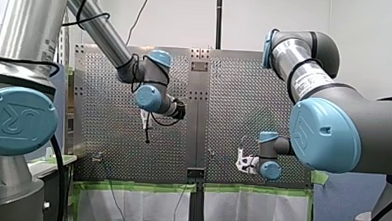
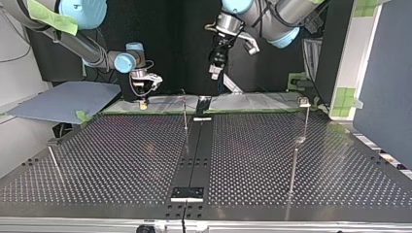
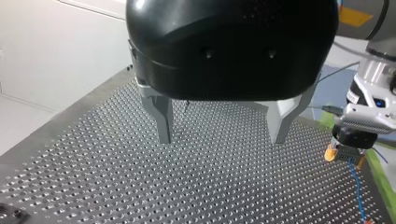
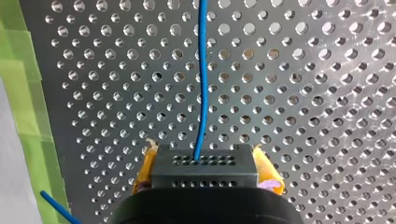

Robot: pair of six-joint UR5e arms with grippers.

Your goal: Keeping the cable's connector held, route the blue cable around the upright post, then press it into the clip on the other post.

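**pegboard_fan:** ok, left to right across the top view, what've we got?

**ur5e_guy:** Far left, a thin rod (image 2: 54, 163) leaning over the perforated table (image 2: 121, 160). Next, my right gripper (image 2: 142, 100), low at the table's far edge. Its wrist view shows the yellow pads (image 4: 267, 173) clamped on the black connector (image 4: 205, 171), with the blue cable (image 4: 201, 84) running straight ahead from it over the holes. Green tape (image 4: 21, 88) lines the table edge beside it.

**pegboard_fan:** and the middle?

**ur5e_guy:** A thin upright post (image 2: 185, 114) just beside the centre strip (image 2: 194, 155). The cable's too thin to spot in that view, so I honestly can't tell how it sits relative to the post. In the left wrist view it lies on the table, trailing from the right gripper toward the camera. Then my left gripper (image 2: 214, 72), hanging high above the table, well apart from the posts. Its metal fingers (image 3: 162, 119) stand wide apart, holding nothing.

**pegboard_fan:** right side?

**ur5e_guy:** Two more: a nearer post (image 2: 293, 165), and behind it a far post (image 2: 307, 121) with the clip (image 2: 304, 101) on top.
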